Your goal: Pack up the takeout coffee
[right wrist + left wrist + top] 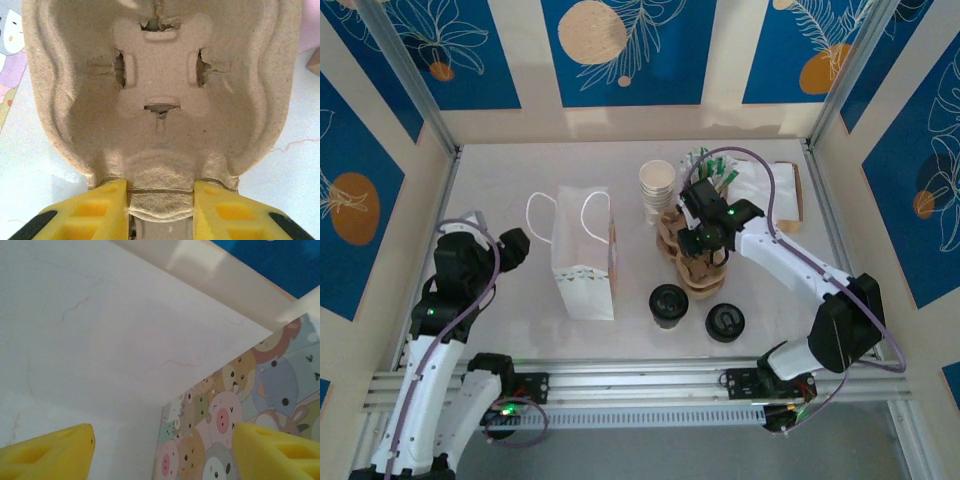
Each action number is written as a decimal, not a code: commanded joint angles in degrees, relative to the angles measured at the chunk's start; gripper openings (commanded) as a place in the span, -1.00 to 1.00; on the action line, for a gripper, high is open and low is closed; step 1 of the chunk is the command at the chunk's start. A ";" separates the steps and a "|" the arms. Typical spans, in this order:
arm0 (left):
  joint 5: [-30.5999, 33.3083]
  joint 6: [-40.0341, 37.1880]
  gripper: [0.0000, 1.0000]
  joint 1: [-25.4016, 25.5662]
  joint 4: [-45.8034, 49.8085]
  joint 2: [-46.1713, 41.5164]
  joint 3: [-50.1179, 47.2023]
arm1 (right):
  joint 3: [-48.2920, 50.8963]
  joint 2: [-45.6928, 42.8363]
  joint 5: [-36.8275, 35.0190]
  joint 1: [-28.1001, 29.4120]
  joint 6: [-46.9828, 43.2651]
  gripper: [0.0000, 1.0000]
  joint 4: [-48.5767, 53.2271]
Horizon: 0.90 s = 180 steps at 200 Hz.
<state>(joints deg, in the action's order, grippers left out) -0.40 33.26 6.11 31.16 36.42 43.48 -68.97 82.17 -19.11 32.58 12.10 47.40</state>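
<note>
White, faintly veined tabletop (520, 180) spreads before you, walled by blue leaf-print panels (630, 50) and cream strips. Your takeout coffee (669, 305) stands on it toward the front rail, near the loose black lid (725, 322). Your right gripper (160, 192) pinches the centre rib of the pulp cup carrier (160, 100). Your left gripper (162, 450) hangs with fingers spread, holding nothing, near the white paper bag (582, 265).

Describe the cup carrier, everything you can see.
The cup carrier is brown moulded pulp, fibrous and matte. One empty hole faces the right wrist camera, with a cross-shaped floor and four torn slits. The right gripper pinches its near rim. From above it lies right of the paper bag, near the cup stack.
</note>
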 commanded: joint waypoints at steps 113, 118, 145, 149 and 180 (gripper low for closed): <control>-8.37 12.18 0.18 0.09 -0.10 2.99 -18.19 | -0.56 1.56 4.05 -0.50 1.50 -0.27 2.46; -8.82 12.26 0.15 0.25 -0.63 3.11 -18.90 | 0.06 0.82 7.45 -1.10 1.21 -0.27 1.26; -10.87 13.64 0.12 2.26 -3.33 4.54 -21.92 | -0.76 0.96 2.92 -1.73 1.59 -0.27 1.48; -11.16 13.76 0.12 2.77 -4.01 4.81 -22.30 | -1.28 1.60 0.71 -1.65 1.78 -0.27 2.55; -9.72 16.08 0.12 8.91 -8.79 7.58 -25.22 | -0.51 2.22 8.52 -2.08 0.03 -0.20 1.67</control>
<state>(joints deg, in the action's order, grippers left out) -9.19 46.74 10.96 27.88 42.39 20.38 -69.41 84.42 -15.99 30.94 13.54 49.36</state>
